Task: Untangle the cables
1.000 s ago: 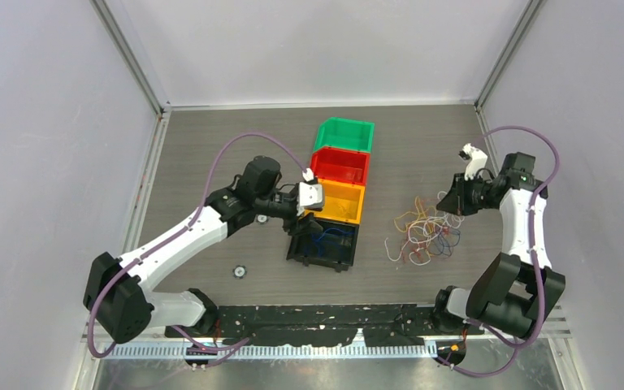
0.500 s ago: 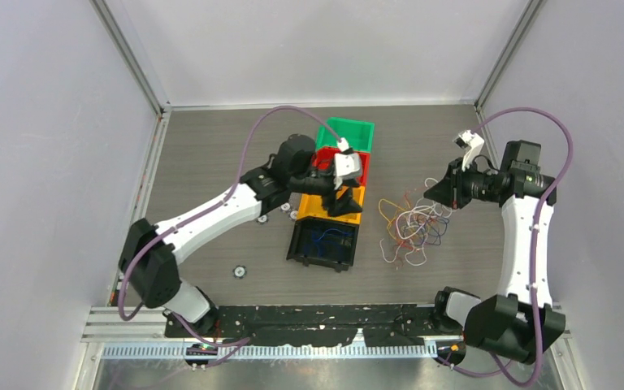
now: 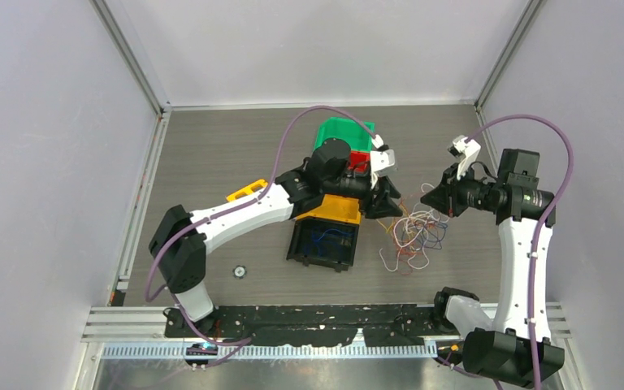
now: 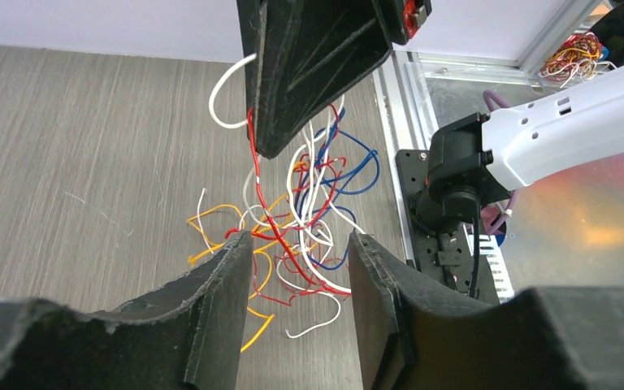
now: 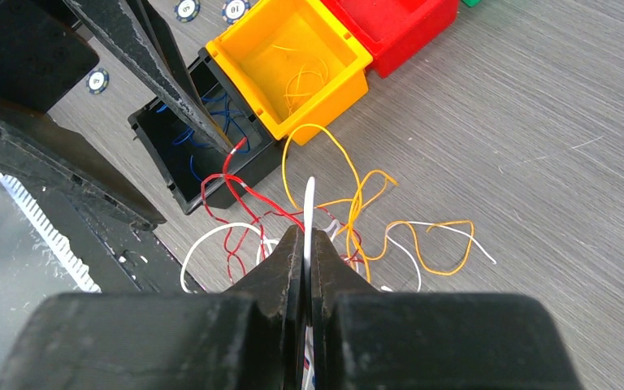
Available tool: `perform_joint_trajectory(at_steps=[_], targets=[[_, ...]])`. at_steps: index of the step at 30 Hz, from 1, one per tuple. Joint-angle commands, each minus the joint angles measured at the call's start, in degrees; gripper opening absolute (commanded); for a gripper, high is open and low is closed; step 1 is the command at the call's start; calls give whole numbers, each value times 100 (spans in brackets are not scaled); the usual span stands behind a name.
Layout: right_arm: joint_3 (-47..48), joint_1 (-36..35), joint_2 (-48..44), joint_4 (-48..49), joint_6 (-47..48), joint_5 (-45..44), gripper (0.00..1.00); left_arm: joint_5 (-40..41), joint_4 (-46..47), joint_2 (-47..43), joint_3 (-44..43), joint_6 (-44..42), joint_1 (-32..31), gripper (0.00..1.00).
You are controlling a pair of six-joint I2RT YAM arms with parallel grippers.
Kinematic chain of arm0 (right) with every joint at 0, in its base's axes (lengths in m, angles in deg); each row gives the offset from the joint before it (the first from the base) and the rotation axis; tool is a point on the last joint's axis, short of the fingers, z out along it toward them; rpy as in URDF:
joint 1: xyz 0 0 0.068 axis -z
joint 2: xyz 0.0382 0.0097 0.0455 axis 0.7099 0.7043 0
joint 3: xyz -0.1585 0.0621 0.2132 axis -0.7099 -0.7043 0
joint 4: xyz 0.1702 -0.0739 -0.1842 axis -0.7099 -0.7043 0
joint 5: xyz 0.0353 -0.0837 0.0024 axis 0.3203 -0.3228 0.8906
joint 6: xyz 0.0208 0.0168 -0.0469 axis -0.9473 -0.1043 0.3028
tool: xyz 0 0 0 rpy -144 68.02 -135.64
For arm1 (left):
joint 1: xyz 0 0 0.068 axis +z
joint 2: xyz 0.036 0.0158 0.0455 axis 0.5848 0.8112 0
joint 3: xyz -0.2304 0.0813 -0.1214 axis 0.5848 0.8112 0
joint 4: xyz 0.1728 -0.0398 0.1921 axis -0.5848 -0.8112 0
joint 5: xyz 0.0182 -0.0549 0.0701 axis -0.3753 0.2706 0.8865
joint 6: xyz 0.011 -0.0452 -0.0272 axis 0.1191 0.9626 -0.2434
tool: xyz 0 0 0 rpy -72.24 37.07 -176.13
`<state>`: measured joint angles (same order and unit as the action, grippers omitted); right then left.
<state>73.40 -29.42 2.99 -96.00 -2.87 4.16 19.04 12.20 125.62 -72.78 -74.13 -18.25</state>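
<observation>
Cables (image 3: 413,231): loose multicoloured tangle on tabletop (image 3: 227,146), right of centre in top view, just right of black bin (image 3: 322,244).
Right claw (image 5: 307,236): pressed together, clamped on a white and a red strand; further strands hanging below.
Left claw (image 4: 301,252): fingers apart above tangle, nothing gripped.
Yellow bin (image 5: 292,57): orange strands inside.

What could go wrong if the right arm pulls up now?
The right gripper is shut on a white and a red cable that seem joined to the tangle; pulling may drag the whole bundle along.
The left gripper is open facing many crossed strands; closing could clamp several.
The two grippers sit close together, so they might collide.
</observation>
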Motion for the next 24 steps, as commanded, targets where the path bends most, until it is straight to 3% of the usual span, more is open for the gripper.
perform_joint_trajectory(at_steps=[1, 11, 20, 24], targets=[[-70, -112, -178, 139, -46, -120, 5, 98, 547, -22, -264, 140, -64, 46], [-128, -354, -219, 150, 4, -330, 5, 534, -211, 363, -693, -285, -211, 40], [-78, -517, -222, 201, -17, -435, 5, 460, -768, 554, -904, -656, -255, 32], [-134, -552, -169, 260, -1, -511, 5, 382, -795, 611, -984, -656, -297, 20]])
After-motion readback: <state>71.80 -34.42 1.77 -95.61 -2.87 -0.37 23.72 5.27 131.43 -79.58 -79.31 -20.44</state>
